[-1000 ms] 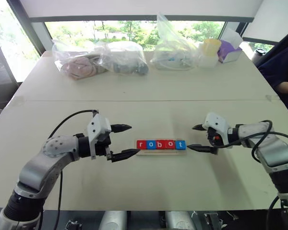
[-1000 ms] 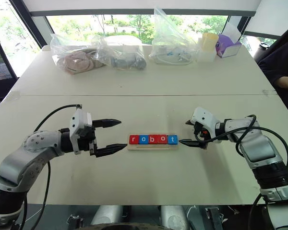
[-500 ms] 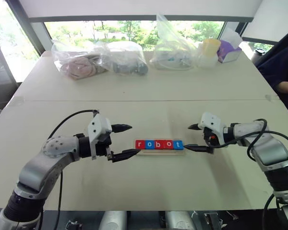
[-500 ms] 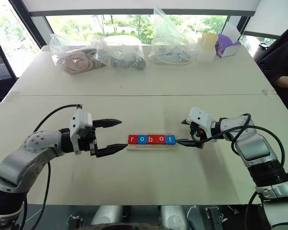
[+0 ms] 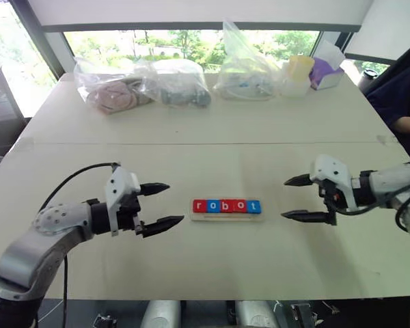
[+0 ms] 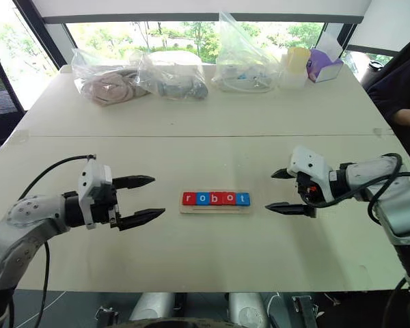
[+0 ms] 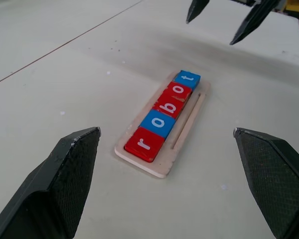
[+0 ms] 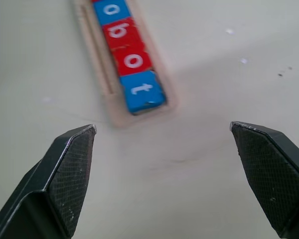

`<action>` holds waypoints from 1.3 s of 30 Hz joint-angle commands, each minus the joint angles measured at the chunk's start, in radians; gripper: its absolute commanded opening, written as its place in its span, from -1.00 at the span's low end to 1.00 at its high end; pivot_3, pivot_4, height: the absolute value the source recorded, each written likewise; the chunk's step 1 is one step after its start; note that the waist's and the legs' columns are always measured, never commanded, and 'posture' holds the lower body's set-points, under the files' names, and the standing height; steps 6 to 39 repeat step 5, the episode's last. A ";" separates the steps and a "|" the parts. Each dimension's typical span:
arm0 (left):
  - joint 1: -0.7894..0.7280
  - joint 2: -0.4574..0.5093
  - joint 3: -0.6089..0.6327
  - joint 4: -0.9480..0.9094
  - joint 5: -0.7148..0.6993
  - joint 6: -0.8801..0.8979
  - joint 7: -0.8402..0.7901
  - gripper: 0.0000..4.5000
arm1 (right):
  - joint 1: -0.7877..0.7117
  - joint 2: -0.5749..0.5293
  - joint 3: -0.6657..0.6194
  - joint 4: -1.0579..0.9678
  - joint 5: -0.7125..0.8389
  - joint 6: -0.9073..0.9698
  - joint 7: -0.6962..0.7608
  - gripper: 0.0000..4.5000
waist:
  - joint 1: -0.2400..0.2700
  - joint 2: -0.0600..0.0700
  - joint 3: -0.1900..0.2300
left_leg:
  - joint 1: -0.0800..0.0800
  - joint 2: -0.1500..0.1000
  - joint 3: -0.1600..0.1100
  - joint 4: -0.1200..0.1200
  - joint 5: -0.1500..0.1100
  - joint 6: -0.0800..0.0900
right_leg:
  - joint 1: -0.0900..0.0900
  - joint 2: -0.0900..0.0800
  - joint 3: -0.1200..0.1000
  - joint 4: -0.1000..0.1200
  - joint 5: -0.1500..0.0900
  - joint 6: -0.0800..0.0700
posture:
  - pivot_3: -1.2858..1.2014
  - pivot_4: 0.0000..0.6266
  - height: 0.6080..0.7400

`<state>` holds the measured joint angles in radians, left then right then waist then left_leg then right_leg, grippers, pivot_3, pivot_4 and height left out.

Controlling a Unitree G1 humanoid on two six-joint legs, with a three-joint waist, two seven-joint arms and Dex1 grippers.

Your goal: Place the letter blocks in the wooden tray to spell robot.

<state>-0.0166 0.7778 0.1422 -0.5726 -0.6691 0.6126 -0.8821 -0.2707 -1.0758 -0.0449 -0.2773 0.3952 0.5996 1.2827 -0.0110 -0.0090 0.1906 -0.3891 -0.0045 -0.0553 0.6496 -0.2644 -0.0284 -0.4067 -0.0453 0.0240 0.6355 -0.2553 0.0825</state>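
head stereo: high, fwd-down | wrists: low, close | shared: wooden tray (image 7: pixel 162 167)

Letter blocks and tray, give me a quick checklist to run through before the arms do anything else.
1. All five letter blocks sit in the wooden tray: ok.
2. Order reads r, o, b, o, t from the robot's left to its right: ok.
3. Blocks lie flat in one row, touching each other: ok.
4. Left end effector open, empty and apart from the tray: ok.
5. Right end effector open, empty and apart from the tray: ok.
6. Blocks fully seated down in the slot: cannot tell.
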 commanded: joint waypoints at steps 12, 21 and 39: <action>0.033 0.046 0.070 -0.063 -0.055 0.030 -0.004 1.00 | -0.002 -0.022 -0.046 -0.065 0.051 0.016 -0.006 0.98 | 0.000 0.000 0.000 | 0.000 0.000 0.000 0.000 0.000 0.000 | 0.000 0.000 0.000 0.000 0.000 0.000 | 0.03 -0.52 1.00; 0.033 0.046 0.070 -0.063 -0.055 0.030 -0.004 1.00 | -0.002 -0.022 -0.046 -0.065 0.051 0.016 -0.006 0.98 | 0.000 0.000 0.000 | 0.000 0.000 0.000 0.000 0.000 0.000 | 0.000 0.000 0.000 0.000 0.000 0.000 | 0.03 -0.52 1.00; 0.033 0.046 0.070 -0.063 -0.055 0.030 -0.004 1.00 | -0.002 -0.022 -0.046 -0.065 0.051 0.016 -0.006 0.98 | 0.000 0.000 0.000 | 0.000 0.000 0.000 0.000 0.000 0.000 | 0.000 0.000 0.000 0.000 0.000 0.000 | 0.03 -0.52 1.00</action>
